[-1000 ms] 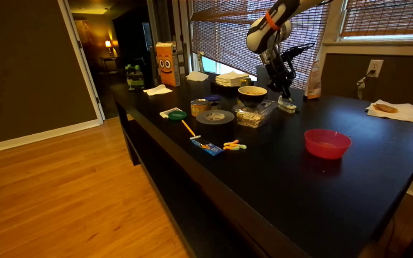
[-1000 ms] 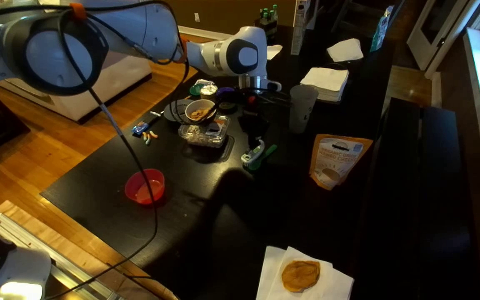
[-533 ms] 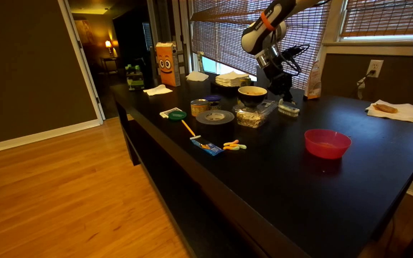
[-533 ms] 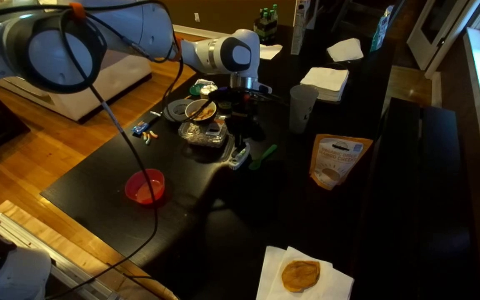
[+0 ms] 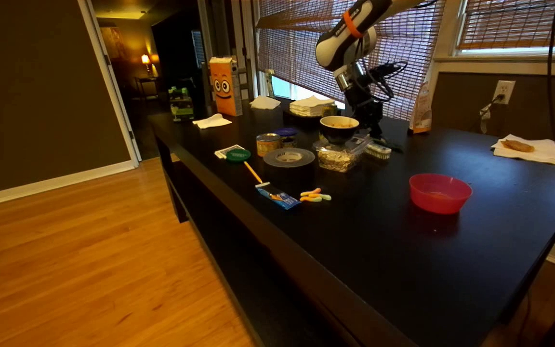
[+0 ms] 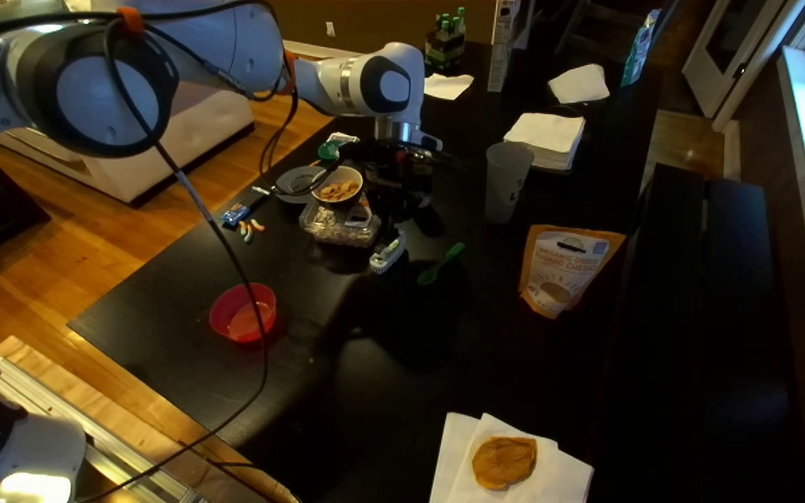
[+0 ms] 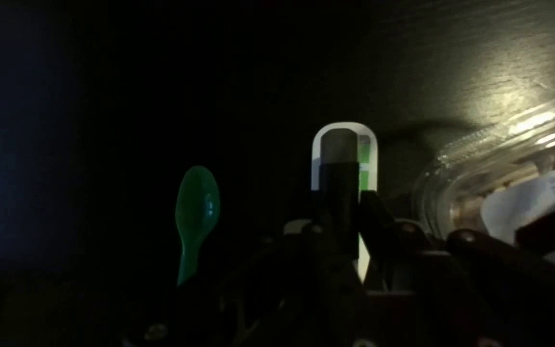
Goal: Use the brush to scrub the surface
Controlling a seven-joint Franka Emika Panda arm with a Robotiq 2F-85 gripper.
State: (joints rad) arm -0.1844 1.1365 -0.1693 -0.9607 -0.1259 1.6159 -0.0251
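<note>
Your fingers (image 7: 339, 197) are brought close together on the upper part of the small pale brush (image 6: 385, 257) and have hold of it; much of the grip is lost in shadow in the wrist view. You have the brush low over the surface (image 5: 364, 241), bristles facing down, but you cannot tell from these views whether they touch it. It is between the clear container (image 6: 336, 227) and the green spoon (image 7: 198, 202): in the wrist view you see the container just to its right and the spoon lying apart from it on the left. On top of that container you have the dark bowl (image 5: 339, 135) with food in it. In both exterior views the red bowl (image 5: 440, 195) stands well apart from the brush. In an exterior view you can pick out the mango pouch (image 6: 570, 269) and the upright frosted cup (image 6: 507, 178), both beyond the spoon, and a brown disc (image 6: 504, 461) lying on white napkins (image 6: 455, 447). The blue wrapper (image 5: 277, 195) lies just beside the gummy worms (image 5: 315, 195), near one long edge of the surface, and the roll of tape (image 5: 289, 165) is near the container.
</note>
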